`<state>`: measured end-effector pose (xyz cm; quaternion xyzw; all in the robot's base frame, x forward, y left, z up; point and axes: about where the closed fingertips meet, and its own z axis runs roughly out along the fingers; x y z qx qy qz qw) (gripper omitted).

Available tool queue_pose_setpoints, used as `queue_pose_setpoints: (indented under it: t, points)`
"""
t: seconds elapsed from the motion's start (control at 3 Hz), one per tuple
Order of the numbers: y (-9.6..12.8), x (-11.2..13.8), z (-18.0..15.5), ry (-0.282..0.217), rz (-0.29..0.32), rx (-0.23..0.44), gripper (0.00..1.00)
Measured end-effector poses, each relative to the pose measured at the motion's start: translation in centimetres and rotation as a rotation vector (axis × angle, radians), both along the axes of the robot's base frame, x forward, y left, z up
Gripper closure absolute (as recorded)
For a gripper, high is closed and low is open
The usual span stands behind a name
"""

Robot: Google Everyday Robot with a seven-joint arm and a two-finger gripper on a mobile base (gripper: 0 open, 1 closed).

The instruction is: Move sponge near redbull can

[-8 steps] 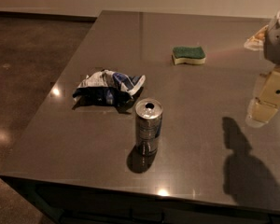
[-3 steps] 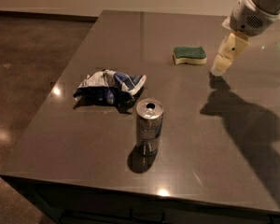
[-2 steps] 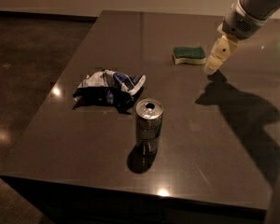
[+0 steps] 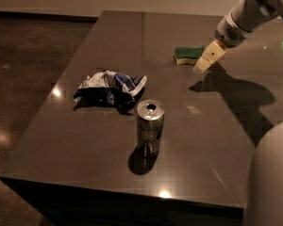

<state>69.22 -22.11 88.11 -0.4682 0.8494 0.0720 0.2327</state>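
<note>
The sponge (image 4: 187, 54), dark green on top with pale yellow foam below, lies flat on the far right part of the dark table (image 4: 75, 145). The redbull can (image 4: 150, 127) stands upright near the table's front middle, its silver top showing the open tab hole. My gripper (image 4: 204, 61) reaches in from the upper right. It hangs just right of the sponge, close above the table, with its tip beside the sponge's right end. It holds nothing that I can see.
A crumpled blue-and-white foil snack bag (image 4: 111, 89) lies left of and behind the can. The table's left and front edges drop to a dark floor. Part of the robot's pale body (image 4: 273, 178) fills the lower right corner.
My gripper has swung from the right side of the table leftward and down toward the sponge, ending beside its right end. The sponge, can and bag have not moved.
</note>
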Motion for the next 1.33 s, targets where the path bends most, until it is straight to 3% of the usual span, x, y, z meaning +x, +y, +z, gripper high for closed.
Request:
queue_pose_setpoints:
  t: [0.33,1.0,1.33]
  points:
    - [0.1,1.6,-1.3,0.019,-0.048,0.067,0.0]
    - [0.0,4.1,-2.6,0.018,-0.122,0.084,0.0]
    - [0.0,4.8,-3.3,0.027,-0.139,0.065,0.24]
